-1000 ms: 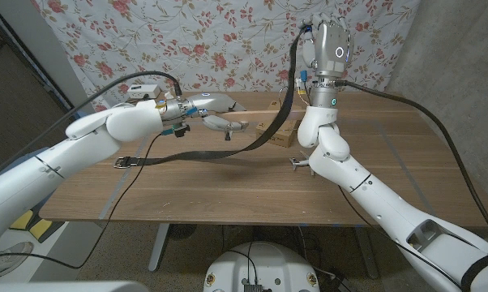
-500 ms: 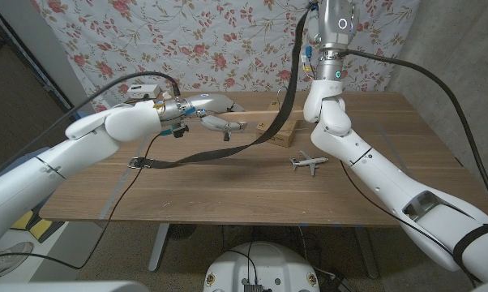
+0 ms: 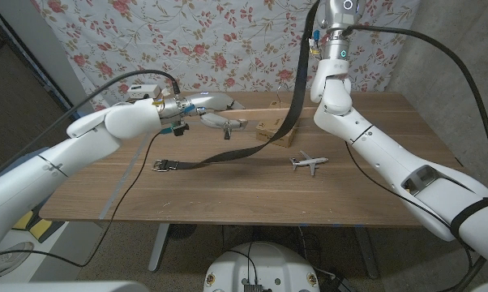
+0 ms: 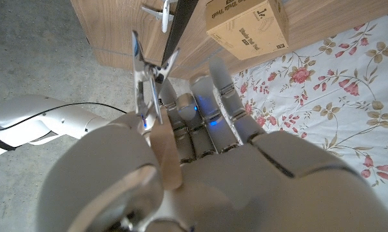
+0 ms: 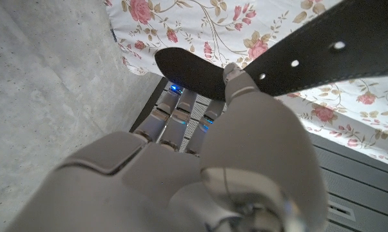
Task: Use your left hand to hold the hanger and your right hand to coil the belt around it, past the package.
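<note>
My left hand [image 3: 187, 109] grips a pale wooden hanger [image 3: 217, 122] above the table's back left; its metal clip [image 4: 144, 67] juts out past my fingers [image 4: 223, 96]. My right hand [image 3: 341, 5] is raised to the picture's top edge and pinches one end of the black belt [image 5: 297, 58] between thumb and fingers. From there the belt [image 3: 293, 101] hangs down in front of the cardboard package [image 3: 280, 134], then runs left, low over the table. Its buckle end [image 3: 160, 166] lies on the wood below the hanger. In the left wrist view the belt [image 4: 180, 22] passes beyond the clip.
A small toy airplane [image 3: 309, 161] lies on the wooden table [image 3: 390, 186] to the right of the belt. A flowered cloth [image 3: 187, 40] hangs behind the table. Cables trail from both arms.
My right hand has risen higher, almost out of the picture, drawing the belt up. The buckle end has slid right along the table. The left hand and hanger have stayed put.
</note>
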{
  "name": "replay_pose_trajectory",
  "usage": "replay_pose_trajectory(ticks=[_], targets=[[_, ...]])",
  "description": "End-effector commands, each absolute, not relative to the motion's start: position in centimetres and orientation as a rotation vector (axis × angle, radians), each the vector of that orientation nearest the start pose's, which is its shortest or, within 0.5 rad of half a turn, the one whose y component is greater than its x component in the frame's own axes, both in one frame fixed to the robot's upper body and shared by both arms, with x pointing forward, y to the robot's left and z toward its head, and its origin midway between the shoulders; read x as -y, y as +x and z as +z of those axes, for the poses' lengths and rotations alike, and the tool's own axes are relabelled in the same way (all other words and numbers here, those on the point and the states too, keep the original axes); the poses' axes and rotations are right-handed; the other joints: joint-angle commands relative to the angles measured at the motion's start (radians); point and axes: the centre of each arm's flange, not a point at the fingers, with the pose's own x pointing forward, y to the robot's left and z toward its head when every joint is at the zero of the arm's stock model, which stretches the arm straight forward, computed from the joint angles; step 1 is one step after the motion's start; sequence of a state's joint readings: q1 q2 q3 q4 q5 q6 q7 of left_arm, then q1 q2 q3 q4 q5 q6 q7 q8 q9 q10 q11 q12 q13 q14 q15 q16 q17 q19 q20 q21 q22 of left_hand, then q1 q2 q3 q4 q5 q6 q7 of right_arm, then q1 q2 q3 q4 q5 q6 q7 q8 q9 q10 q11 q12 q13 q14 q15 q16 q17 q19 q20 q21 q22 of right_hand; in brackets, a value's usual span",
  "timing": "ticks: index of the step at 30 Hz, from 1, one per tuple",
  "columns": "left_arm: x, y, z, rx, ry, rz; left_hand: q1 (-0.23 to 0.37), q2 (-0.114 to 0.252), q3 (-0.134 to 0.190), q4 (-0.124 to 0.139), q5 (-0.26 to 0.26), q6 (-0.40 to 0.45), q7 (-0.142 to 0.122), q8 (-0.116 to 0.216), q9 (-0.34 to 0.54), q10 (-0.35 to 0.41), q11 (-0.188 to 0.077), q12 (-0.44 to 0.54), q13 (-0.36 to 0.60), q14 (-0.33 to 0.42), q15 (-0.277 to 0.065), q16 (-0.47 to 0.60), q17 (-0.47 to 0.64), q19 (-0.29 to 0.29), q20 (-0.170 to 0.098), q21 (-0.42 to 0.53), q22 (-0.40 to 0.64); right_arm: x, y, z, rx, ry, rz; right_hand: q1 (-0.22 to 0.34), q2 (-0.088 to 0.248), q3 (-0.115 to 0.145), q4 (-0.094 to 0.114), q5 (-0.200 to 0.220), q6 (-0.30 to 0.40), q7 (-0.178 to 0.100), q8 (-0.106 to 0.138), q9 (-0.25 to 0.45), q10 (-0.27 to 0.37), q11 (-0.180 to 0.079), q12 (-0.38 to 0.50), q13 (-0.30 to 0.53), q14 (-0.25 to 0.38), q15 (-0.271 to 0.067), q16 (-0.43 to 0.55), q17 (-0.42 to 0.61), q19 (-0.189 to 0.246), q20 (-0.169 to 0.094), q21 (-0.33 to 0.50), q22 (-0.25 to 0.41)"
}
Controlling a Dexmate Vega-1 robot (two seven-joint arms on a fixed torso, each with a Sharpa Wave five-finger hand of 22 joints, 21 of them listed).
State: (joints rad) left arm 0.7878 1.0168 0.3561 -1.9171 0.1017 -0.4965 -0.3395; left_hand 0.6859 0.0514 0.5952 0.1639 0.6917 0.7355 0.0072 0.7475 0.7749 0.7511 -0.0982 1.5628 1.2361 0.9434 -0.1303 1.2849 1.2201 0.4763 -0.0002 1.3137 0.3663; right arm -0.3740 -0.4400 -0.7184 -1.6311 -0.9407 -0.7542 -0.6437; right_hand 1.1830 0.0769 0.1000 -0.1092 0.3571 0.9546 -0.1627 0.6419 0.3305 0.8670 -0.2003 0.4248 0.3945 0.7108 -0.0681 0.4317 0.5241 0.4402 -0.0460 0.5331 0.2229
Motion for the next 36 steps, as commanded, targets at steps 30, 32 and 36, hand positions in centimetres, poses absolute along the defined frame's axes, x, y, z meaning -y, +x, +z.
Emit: replay_pose_trajectory(ticks=[30, 32, 36], targets=[[-23.4, 44.7, 12.1, 1.070, 1.142, -0.665, 0.016, -0.002, -0.016, -0.003, 0.009, -0.004, 0.009, 0.020, 0.002, 0.007, -0.002, 0.004, 0.004, -0.007, 0.004, 0.012, -0.001, -0.014, 0.005, 0.022, -0.019, 26.7, 58.0, 21.1, 0.593, -1.407, -1.214, -0.001, -0.010, -0.031, 0.003, 0.027, 0.011, -0.009, -0.001, -0.001, 0.010, -0.003, -0.026, -0.016, -0.014, -0.170, -0.017, 0.008, -0.006, -0.084, 0.020, 0.002], [-23.6, 44.3, 12.2, 1.138, 1.121, -0.635, 0.016, -0.002, -0.017, -0.003, 0.009, 0.000, 0.009, 0.020, -0.002, 0.006, -0.002, 0.003, 0.004, -0.006, 0.002, 0.014, 0.000, -0.014, 0.004, 0.022, -0.022, 26.4, 58.5, 21.1, 0.594, -1.403, -1.203, -0.001, -0.010, -0.032, 0.003, 0.028, 0.011, -0.009, -0.001, -0.001, 0.011, -0.003, -0.027, -0.016, -0.014, -0.170, -0.018, 0.009, -0.006, -0.084, 0.020, 0.002], [-23.7, 44.3, 12.3, 1.220, 1.074, -0.620, 0.015, -0.003, -0.018, -0.002, 0.010, -0.001, 0.004, 0.022, 0.001, 0.005, -0.002, 0.003, 0.004, -0.007, 0.002, 0.015, 0.001, -0.015, 0.000, 0.025, -0.020, 25.8, 58.7, 21.7, 0.624, -1.393, -1.211, 0.000, -0.009, -0.034, 0.003, 0.030, 0.011, -0.009, -0.002, -0.003, 0.015, -0.003, -0.026, -0.016, -0.013, -0.170, -0.018, 0.010, -0.006, -0.082, 0.021, 0.002]])
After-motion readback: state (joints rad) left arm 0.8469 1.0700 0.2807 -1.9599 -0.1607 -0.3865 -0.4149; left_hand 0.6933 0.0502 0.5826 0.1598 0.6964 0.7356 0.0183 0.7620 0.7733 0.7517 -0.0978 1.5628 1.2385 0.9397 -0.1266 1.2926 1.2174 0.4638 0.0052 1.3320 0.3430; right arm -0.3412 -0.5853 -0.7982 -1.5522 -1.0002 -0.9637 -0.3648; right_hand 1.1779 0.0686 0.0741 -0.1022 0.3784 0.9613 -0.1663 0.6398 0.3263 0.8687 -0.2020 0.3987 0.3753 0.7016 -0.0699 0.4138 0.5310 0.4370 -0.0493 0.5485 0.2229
